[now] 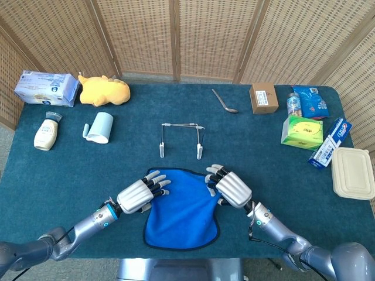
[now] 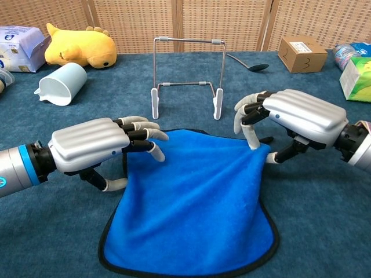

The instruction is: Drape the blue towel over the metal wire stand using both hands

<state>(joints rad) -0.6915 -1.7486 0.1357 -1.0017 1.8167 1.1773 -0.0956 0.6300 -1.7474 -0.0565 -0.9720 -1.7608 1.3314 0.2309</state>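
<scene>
The blue towel [image 1: 183, 209] [image 2: 191, 211] lies flat at the table's near edge. Beyond it stands the metal wire stand [image 1: 180, 139] [image 2: 188, 69], upright and bare. My right hand [image 1: 232, 188] [image 2: 297, 116] pinches the towel's far right corner between thumb and a finger, so the cloth rises in a fold toward it. My left hand [image 1: 138, 196] [image 2: 95, 146] reaches over the far left corner. Its fingers [image 2: 152, 139] lie spread on the cloth and its thumb sits low beside the left hem, apart from them.
A white cup [image 1: 99, 127] lies on its side at the left, with a yellow plush toy [image 1: 104, 90] and a box behind and a bottle to its left. A spoon [image 1: 223, 100], a cardboard box [image 1: 263, 98], packets and a lidded container [image 1: 353, 172] are at the right.
</scene>
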